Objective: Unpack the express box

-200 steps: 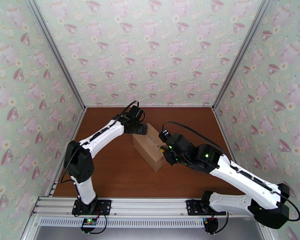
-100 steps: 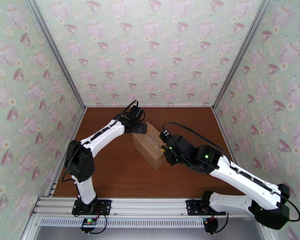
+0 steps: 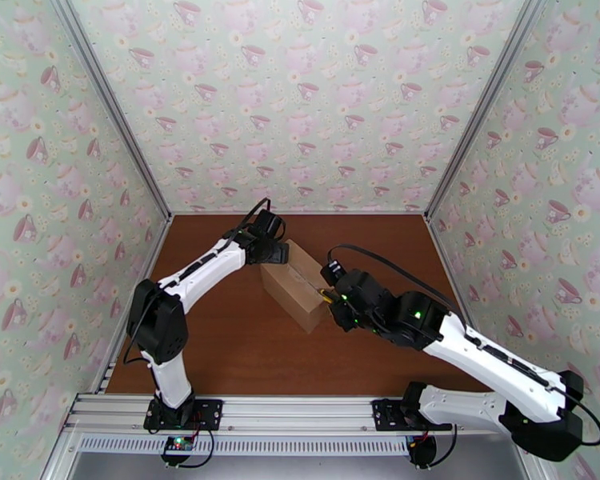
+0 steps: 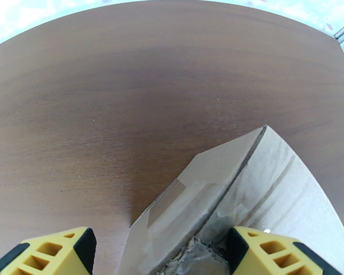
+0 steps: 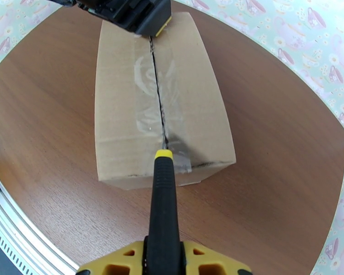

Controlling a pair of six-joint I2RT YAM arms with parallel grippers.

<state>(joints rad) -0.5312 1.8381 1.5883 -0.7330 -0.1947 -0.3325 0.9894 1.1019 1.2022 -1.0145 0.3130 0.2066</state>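
The express box (image 3: 294,286) is a brown carton lying slantwise mid-table, its top flaps down and clear tape (image 5: 159,95) along the seam. My left gripper (image 3: 273,251) rests at the box's far end, open. In the left wrist view (image 4: 160,260) one yellow finger (image 4: 50,253) is over the table and the other over the box top (image 4: 282,193). My right gripper (image 5: 165,262) is at the near end (image 3: 332,302), shut on a black-handled cutter (image 5: 163,202) with a yellow collar. The cutter's tip sits in the seam of the box (image 5: 126,111) near its near edge.
The brown table (image 3: 220,346) is walled on three sides by teacup-patterned panels (image 3: 300,98). An aluminium rail (image 3: 300,414) carrying both arm bases runs along the near edge. Bare wood lies left and right of the box.
The box has slid slightly to the far left, and the left gripper has gone with it. The right gripper with the cutter has stayed almost still at the box's near end.
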